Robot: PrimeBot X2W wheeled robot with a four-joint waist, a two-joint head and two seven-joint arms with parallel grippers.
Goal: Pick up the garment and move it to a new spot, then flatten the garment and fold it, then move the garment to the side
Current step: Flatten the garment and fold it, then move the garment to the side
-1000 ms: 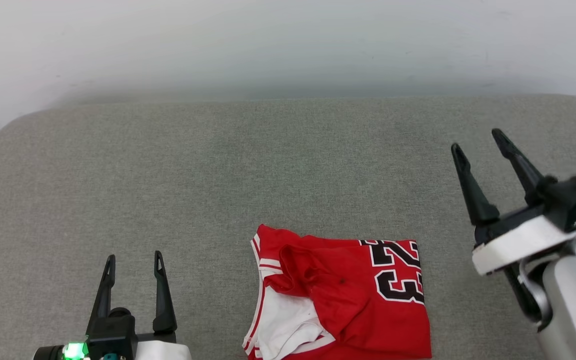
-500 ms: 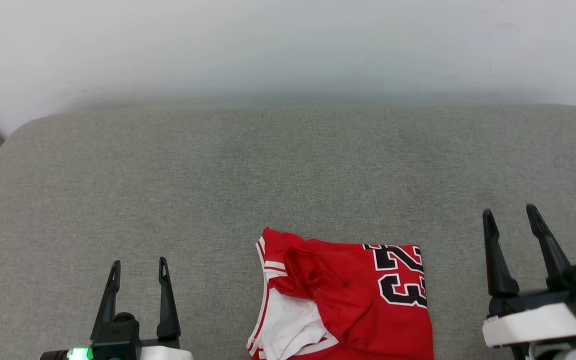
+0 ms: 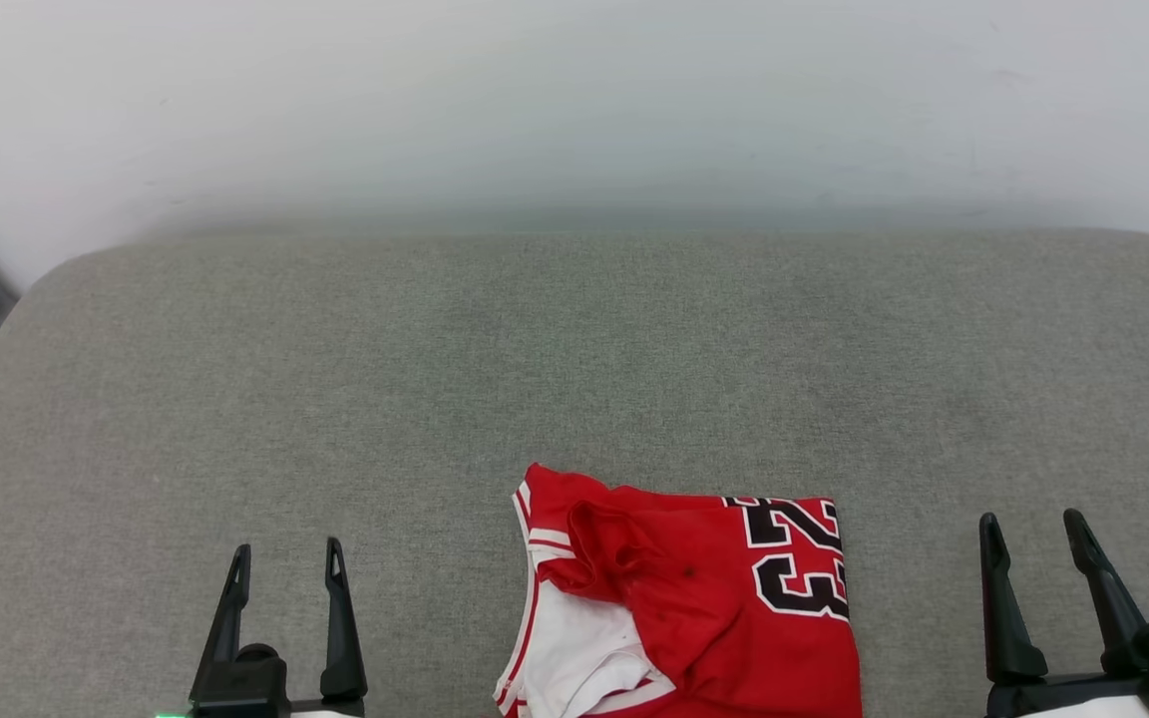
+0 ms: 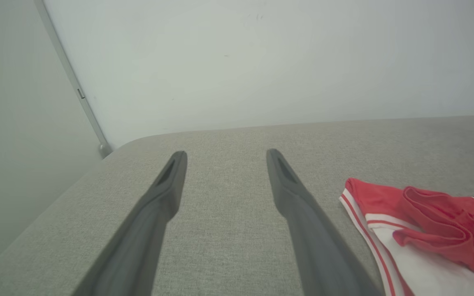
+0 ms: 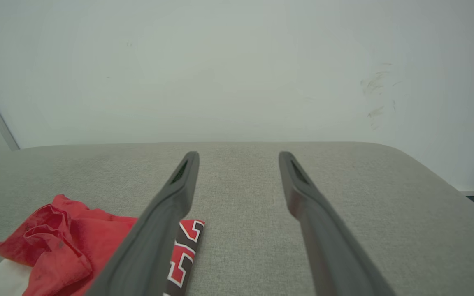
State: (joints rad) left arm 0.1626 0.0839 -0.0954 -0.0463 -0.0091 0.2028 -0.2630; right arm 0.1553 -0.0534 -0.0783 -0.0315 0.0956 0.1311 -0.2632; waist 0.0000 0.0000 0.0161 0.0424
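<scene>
With my left gripper (image 3: 287,546) and right gripper (image 3: 1030,517) spread empty, the garment (image 3: 714,608) (folded already, I judge) wants an edge grip to shift it aside.

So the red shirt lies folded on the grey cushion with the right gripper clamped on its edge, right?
Not quite. The shirt does lie folded on the grey cushion, but the right gripper is not clamped on it: the head view shows it open, off to the shirt's side, with bare cushion between them.
</scene>
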